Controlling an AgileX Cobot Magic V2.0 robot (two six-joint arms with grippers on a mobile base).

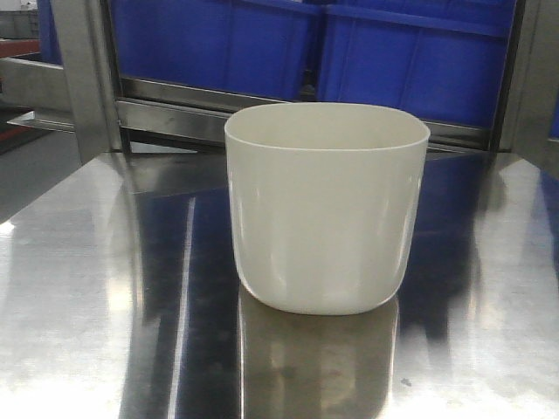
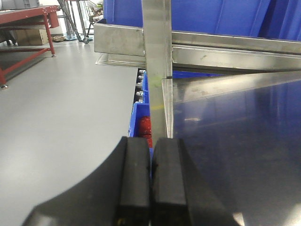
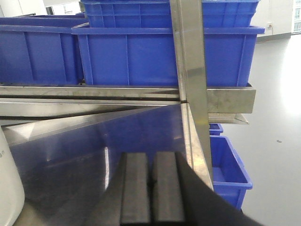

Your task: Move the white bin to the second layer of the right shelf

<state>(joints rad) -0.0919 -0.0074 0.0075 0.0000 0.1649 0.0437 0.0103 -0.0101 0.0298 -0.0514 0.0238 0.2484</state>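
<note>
The white bin [image 1: 327, 209] stands upright with an empty mouth on the mirror-like steel tabletop [image 1: 87, 288], about mid-table in the front view. Neither gripper touches it. My left gripper [image 2: 151, 141] is shut with nothing in it, hovering at the table's left edge by a steel post [image 2: 157, 47]. My right gripper [image 3: 151, 155] is also shut and empty, over the table's right side. A sliver of the white bin [image 3: 7, 188] shows well to its left. The right shelf second layer is out of view.
Behind the table a steel rack level [image 1: 175, 118] carries large blue crates [image 1: 218, 44]. Another steel post [image 3: 190, 56] rises at the table's right edge, with a low blue crate [image 3: 225, 169] on the floor beyond. Grey floor and a red table [image 2: 23, 19] lie left.
</note>
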